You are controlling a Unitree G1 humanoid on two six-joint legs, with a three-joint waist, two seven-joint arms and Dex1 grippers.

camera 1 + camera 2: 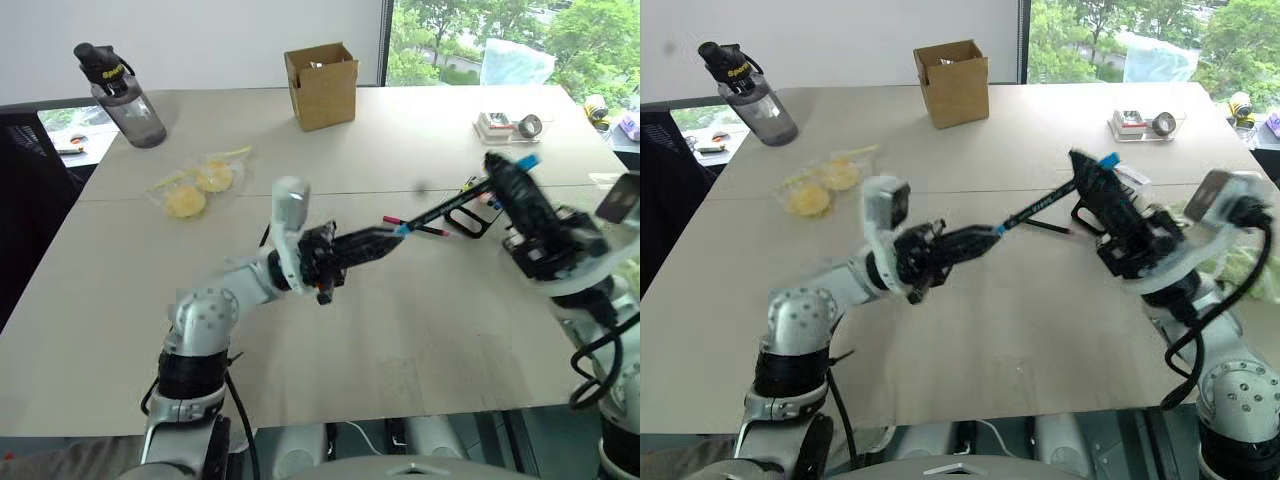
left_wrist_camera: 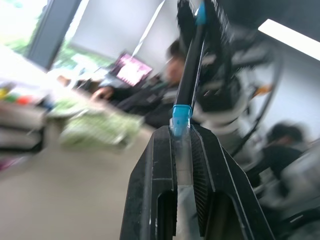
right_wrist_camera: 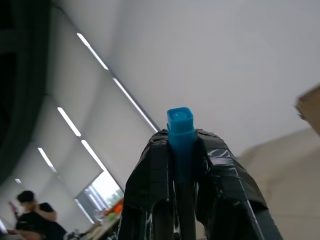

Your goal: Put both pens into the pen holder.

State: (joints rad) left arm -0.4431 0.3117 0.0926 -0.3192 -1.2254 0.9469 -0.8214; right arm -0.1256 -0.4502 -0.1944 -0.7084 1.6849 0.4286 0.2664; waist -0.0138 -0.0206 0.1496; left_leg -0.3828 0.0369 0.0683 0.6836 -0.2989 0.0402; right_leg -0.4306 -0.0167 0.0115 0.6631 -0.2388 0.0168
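Observation:
A black pen with light blue ends [image 1: 445, 205] hangs above the table, stretched between both grippers. My left gripper [image 1: 390, 237] is shut on its blue tip end, and the left wrist view shows the fingers [image 2: 160, 150] pinching it. My right gripper [image 1: 505, 172] is shut on the other end, with the blue cap [image 3: 180, 125] poking out past its fingertips. The pink-ended pen [image 1: 420, 226] lies flat on the table below the raised pen. The black pen holder [image 1: 470, 218] sits just behind it, partly hidden by my right gripper.
At the far edge of the table stands a brown cardboard box [image 1: 322, 85], with a dark water bottle [image 1: 125, 95] at the far left. A clear bag of yellow items [image 1: 200, 180] lies left of middle. A clear tray with tape [image 1: 510, 125] sits far right.

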